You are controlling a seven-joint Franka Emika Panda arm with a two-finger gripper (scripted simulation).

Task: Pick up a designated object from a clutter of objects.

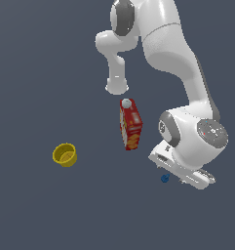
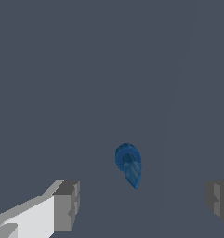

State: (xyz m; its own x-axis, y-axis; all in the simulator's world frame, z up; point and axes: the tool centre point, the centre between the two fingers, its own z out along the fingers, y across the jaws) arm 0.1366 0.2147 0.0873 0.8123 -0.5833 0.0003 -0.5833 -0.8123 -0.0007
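Observation:
The designated object (image 2: 128,165), a tiny dark-blue knobbly item, lies on the dark floor between and slightly beyond my two grey fingertips (image 2: 67,204). My gripper (image 2: 143,199) is open wide, with nothing between its fingers. In the exterior view the blue item (image 1: 164,178) peeks out just under the edge of the white hand, and the gripper (image 1: 175,177) hangs low over it. The rest of the clutter is a tall red cracker box (image 1: 130,124) standing upright and a small yellow cup (image 1: 65,155) far off toward the exterior view's left.
A small pale grey sphere (image 1: 126,103) sits at the top of the red box. The arm's white base and links (image 1: 167,44) rise behind the box. The floor is plain dark grey.

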